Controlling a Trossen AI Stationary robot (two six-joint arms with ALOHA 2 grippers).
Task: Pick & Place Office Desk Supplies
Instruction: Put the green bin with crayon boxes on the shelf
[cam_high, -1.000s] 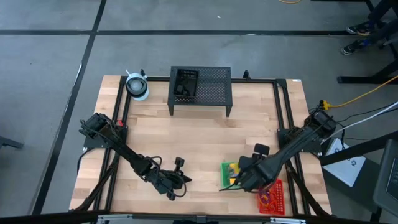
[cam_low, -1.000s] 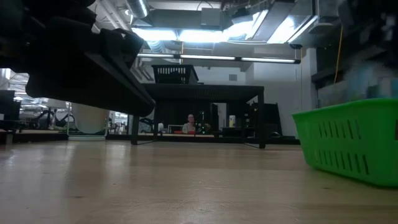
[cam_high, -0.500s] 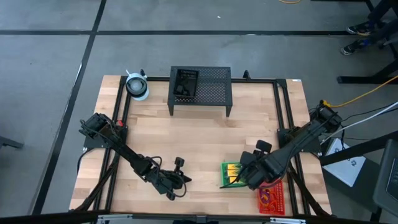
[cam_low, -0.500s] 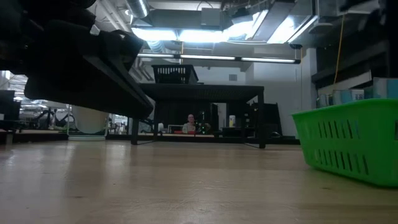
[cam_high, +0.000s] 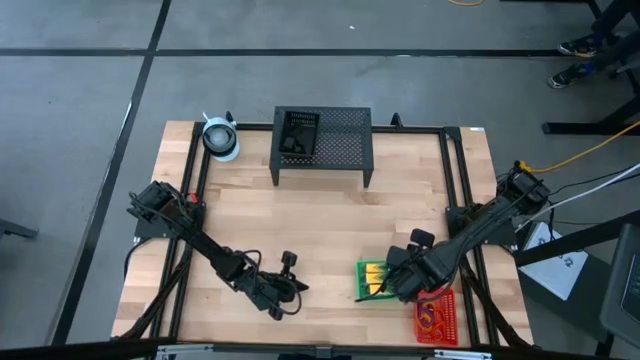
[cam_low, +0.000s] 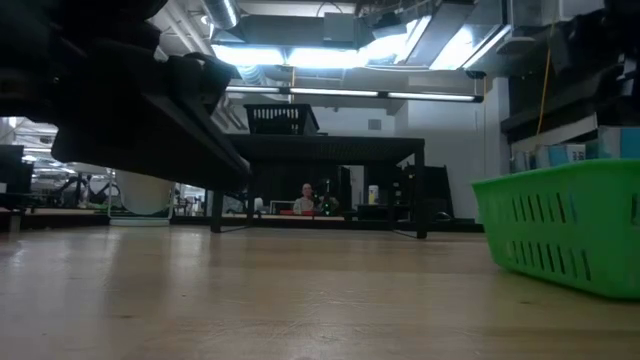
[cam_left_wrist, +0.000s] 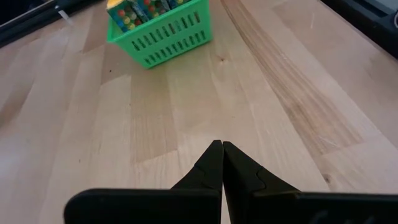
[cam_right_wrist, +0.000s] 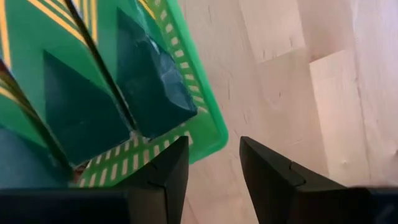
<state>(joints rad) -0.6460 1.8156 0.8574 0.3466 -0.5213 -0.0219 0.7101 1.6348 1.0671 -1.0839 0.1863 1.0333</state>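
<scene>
A green tray (cam_high: 372, 281) stands on the table near the front right and holds yellow-green crayon boxes (cam_right_wrist: 74, 93). The tray (cam_left_wrist: 163, 36) also shows far ahead in the left wrist view. My right gripper (cam_right_wrist: 213, 149) hangs open over the tray's corner rim (cam_right_wrist: 208, 134), fingers pointing down, nothing between them. In the high view it is at the tray's right side (cam_high: 392, 284). My left gripper (cam_left_wrist: 222, 149) is shut and empty, low over bare wood left of the tray (cam_high: 298, 290).
A red tray (cam_high: 438, 318) with orange loops sits at the front right corner. A black mesh stand (cam_high: 322, 145) at the far middle carries a small black tray (cam_high: 297, 133). A whitish container stands at the far left. Bare wood spans the table's middle.
My right gripper has shifted slightly above the green tray's right side, so more of the boxes in the tray shows now in the high view. The tray and the left arm have kept still.
</scene>
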